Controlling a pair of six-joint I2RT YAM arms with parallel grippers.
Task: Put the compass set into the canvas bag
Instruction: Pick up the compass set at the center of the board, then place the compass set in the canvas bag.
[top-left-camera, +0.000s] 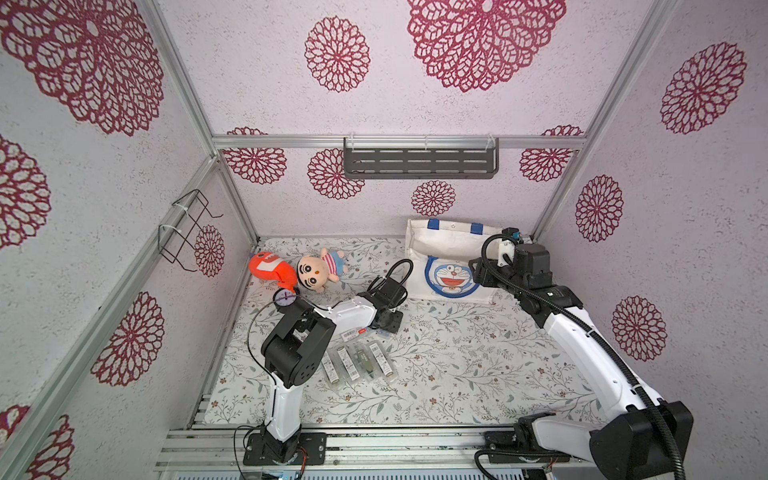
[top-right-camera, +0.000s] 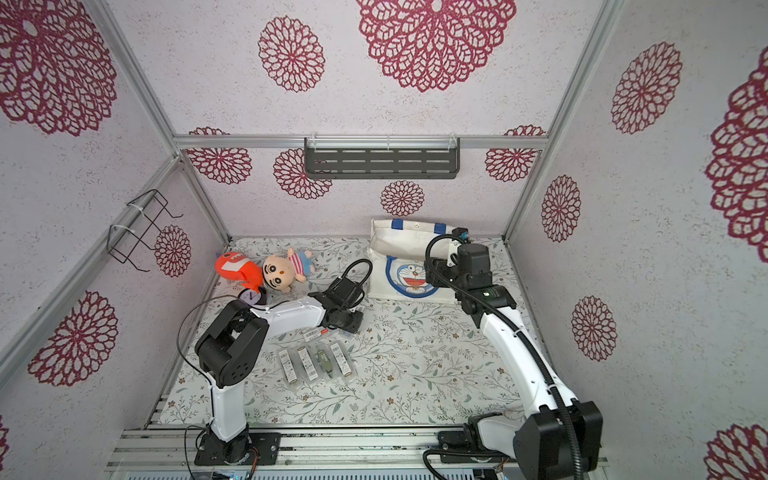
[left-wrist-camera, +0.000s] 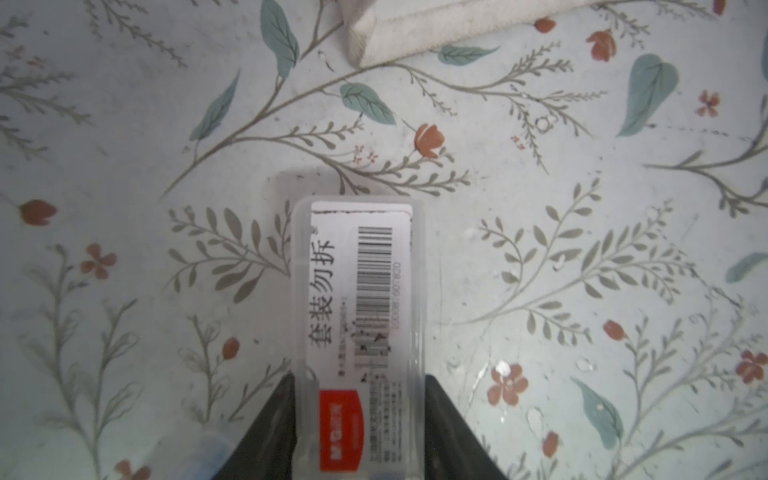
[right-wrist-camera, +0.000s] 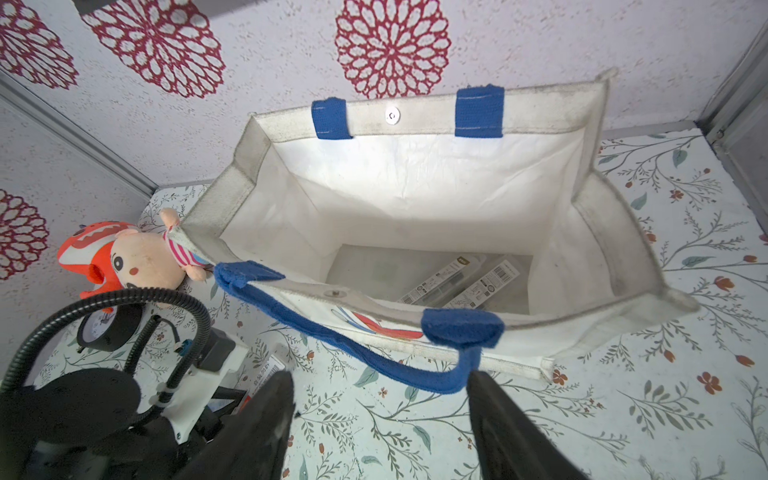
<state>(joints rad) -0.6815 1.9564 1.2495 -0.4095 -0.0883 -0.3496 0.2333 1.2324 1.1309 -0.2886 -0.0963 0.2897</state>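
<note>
My left gripper (left-wrist-camera: 359, 380) is shut on a compass set (left-wrist-camera: 357, 291), a clear plastic case with a barcode label and a red logo. Both fingers press its long sides, low over the floral mat. In both top views this case (top-left-camera: 353, 333) (top-right-camera: 314, 333) is mostly hidden under the left gripper (top-left-camera: 384, 322). Several more compass sets (top-left-camera: 359, 361) lie in a row on the mat. The canvas bag (top-left-camera: 453, 249) (right-wrist-camera: 415, 120) stands open at the back right, with two cases (right-wrist-camera: 457, 282) on its bottom. My right gripper (right-wrist-camera: 380, 376) is open by the bag's front; the blue handle (right-wrist-camera: 415, 376) hangs against one finger.
Two plush toys (top-left-camera: 270, 268) (top-left-camera: 320, 270) and a small round dial (top-left-camera: 284, 299) lie at the back left. A grey shelf (top-left-camera: 419, 162) hangs on the back wall and a wire rack (top-left-camera: 187, 232) on the left wall. The bag's corner (left-wrist-camera: 395, 33) lies just beyond the held case.
</note>
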